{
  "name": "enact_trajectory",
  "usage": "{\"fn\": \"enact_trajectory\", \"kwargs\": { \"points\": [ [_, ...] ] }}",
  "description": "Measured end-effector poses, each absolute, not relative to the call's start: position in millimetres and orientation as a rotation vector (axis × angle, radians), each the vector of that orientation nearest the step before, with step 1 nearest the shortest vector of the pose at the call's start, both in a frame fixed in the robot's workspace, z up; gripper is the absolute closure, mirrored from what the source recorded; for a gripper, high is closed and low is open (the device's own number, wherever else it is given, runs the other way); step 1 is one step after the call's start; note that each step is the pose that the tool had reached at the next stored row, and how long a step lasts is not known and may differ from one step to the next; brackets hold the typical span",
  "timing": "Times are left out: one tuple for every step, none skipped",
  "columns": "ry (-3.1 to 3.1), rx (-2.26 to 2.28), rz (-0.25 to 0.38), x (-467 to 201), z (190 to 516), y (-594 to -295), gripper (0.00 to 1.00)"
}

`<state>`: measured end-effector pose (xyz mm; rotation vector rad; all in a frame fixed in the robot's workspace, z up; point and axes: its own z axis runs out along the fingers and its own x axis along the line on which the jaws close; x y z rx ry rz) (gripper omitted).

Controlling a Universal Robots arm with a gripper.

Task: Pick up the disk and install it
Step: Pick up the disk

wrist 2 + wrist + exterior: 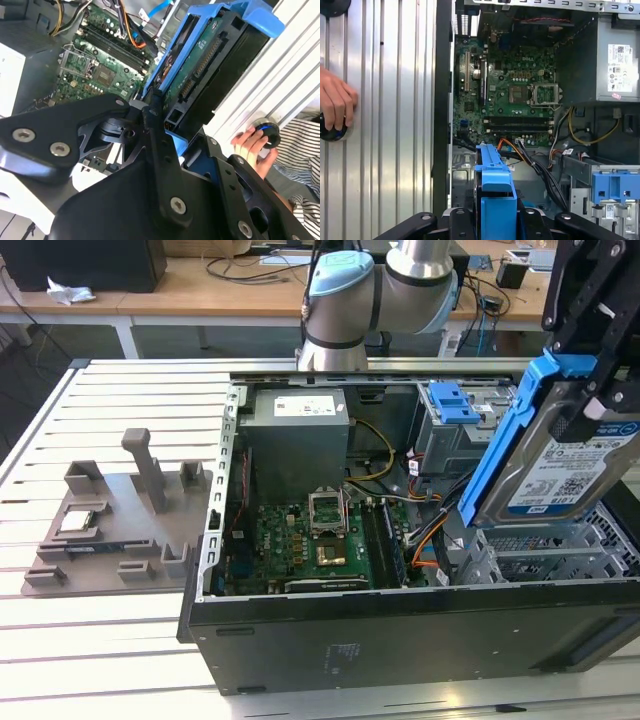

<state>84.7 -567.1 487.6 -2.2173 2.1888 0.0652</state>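
- Your arm (345, 310) stands at the back in the ext. view: grey joints w/ blue caps, upper links bent toward that view's right.
- Gripper (597, 405) is at the ext. view's right, black linkage angled down.
- Jaws clamped on the disk (560, 465), one each side of its blue frame; it's tilted.
- In the second wrist view the fingers (155, 140) press its edges, linkage drawn in.
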Motion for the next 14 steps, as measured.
{"fn": "enact_trajectory", "kwargs": {
  "points": [
    [2.191, -2.215, 0.065, 85, 487, -568, 0.64],
    [2.196, -2.21, 0.065, 88, 485, -568, 0.64],
    [2.199, -2.207, 0.065, 90, 485, -568, 0.64],
    [2.2, -2.206, 0.065, 93, 485, -568, 0.64],
    [2.201, -2.205, 0.065, 98, 484, -568, 0.64],
    [2.201, -2.205, 0.065, 101, 484, -568, 0.64],
    [2.201, -2.205, 0.065, 104, 484, -568, 0.64],
    [2.201, -2.205, 0.065, 108, 484, -568, 0.64],
    [2.202, -2.205, 0.065, 111, 483, -568, 0.64],
    [2.202, -2.204, 0.065, 114, 483, -568, 0.64],
    [2.202, -2.204, 0.065, 115, 482, -568, 0.64],
    [2.203, -2.204, 0.065, 117, 481, -568, 0.64],
    [2.203, -2.203, 0.065, 118, 480, -568, 0.64],
    [2.203, -2.203, 0.065, 121, 478, -568, 0.64]
  ]
}}
